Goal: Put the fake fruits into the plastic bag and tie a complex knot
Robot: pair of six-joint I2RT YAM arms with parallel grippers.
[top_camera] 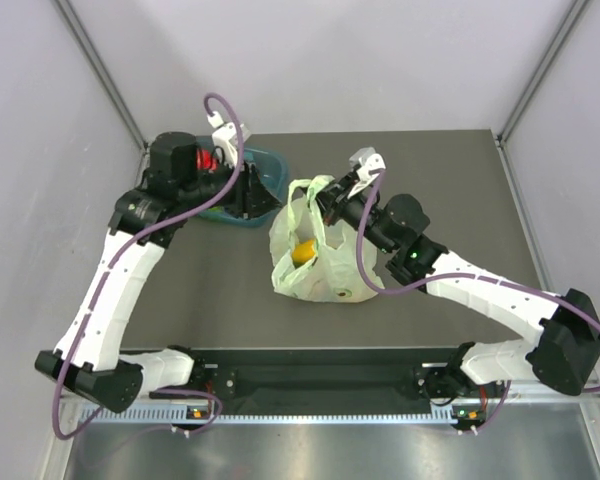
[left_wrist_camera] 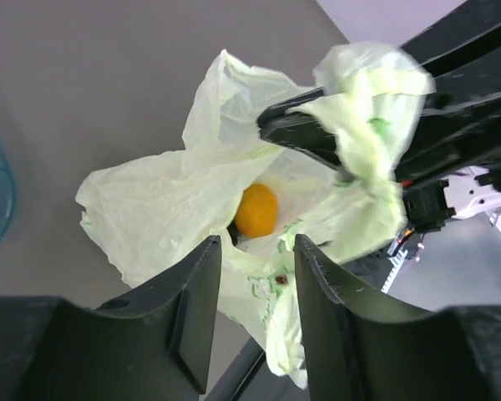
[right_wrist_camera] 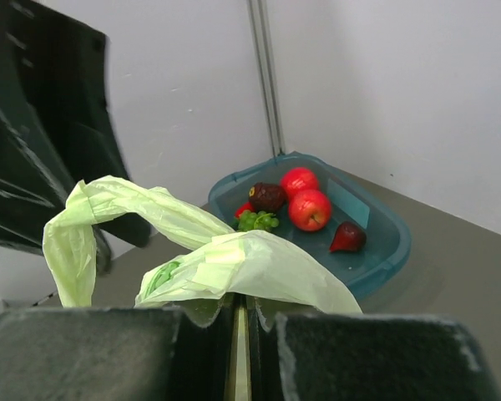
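Dark grey table (top_camera: 180, 300), pale walls (top_camera: 380, 60); left fingers (left_wrist_camera: 196, 322) parted, empty; right fingers (right_wrist_camera: 376, 359) pinch plastic bag (right_wrist_camera: 242, 263).

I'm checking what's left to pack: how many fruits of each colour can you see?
2 bright red fruits, in the tray
1 dark red fruit, tray
1 dark purple fruit, tray
1 green fruit, tray
1 orange fruit, in the plastic bag
Total: 6, leaving out a half-hidden red sliver beside the green fruit.
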